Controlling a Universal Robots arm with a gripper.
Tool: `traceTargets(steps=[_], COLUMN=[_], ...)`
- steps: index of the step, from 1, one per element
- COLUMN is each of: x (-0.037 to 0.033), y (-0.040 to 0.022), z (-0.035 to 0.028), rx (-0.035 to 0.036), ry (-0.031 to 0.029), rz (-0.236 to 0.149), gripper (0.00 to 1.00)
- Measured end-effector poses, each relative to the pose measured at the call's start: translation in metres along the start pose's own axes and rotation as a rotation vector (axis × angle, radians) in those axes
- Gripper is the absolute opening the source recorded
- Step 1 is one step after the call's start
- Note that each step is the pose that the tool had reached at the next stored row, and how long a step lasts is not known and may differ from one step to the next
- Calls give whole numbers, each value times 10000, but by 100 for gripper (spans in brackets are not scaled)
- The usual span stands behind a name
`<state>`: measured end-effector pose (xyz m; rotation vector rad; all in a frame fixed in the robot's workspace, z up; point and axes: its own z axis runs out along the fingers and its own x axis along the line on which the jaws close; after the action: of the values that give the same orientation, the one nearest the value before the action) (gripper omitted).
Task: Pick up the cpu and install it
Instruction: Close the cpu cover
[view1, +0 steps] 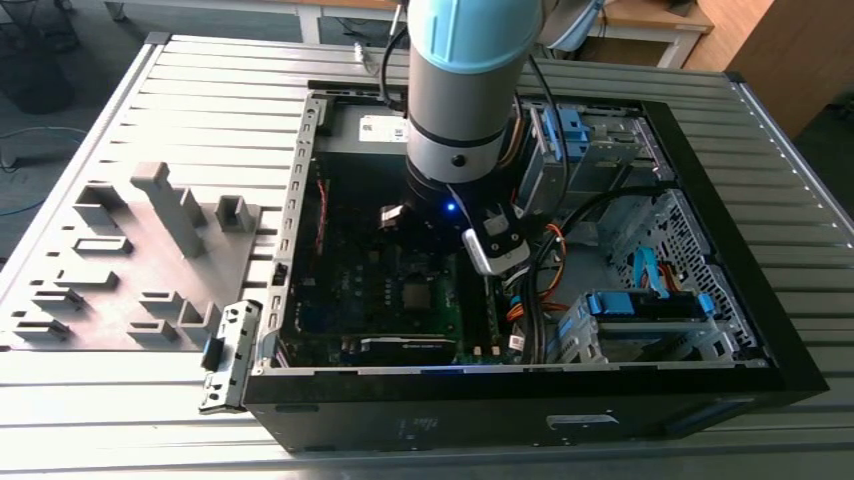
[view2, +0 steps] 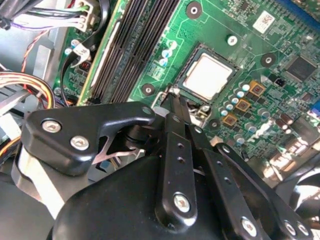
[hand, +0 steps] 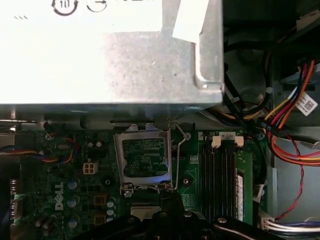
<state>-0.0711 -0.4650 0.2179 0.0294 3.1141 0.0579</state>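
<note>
The cpu (view2: 209, 76), a small square chip with a pale silver top, lies flat in its socket on the green motherboard (view2: 235, 35). In the exterior view the cpu (view1: 418, 293) shows as a small grey square inside the open computer case (view1: 694, 300). My gripper (view2: 176, 102) hangs just beside the socket's corner, its black fingers (view2: 175, 150) drawn together with nothing between them. In the first wrist view the gripper (hand: 167, 194) sits below the raised socket frame (hand: 145, 157) and its wire lever (hand: 176, 150).
A large grey metal box (hand: 100, 55) stands close behind the socket. Memory slots (hand: 222, 175) and bundled cables (hand: 290, 130) flank it. A long black card (view1: 400, 350) and blue-tabbed drive cages (view1: 641, 320) fill the case. A grey parts tray (view1: 134, 260) lies on the exterior view's left.
</note>
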Motion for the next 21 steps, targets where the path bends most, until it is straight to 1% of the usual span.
traceTargets(steps=[2, 5, 8, 12, 14, 17, 20, 21], x=[0, -5, -30, -93, -114, -131, -137, -138], y=[1, 4, 7, 10, 14, 20, 27, 27], z=[16, 30, 33, 36, 39, 42, 45, 45], rx=[-20, -80, -88, -91, -97, -123, -167, -169], ry=[5, 12, 15, 24, 26, 31, 34, 34], rz=[-100, -240, -296, -345, -398, -492, -584, -596], gripper=[11, 11, 11, 11, 11, 11, 11, 11])
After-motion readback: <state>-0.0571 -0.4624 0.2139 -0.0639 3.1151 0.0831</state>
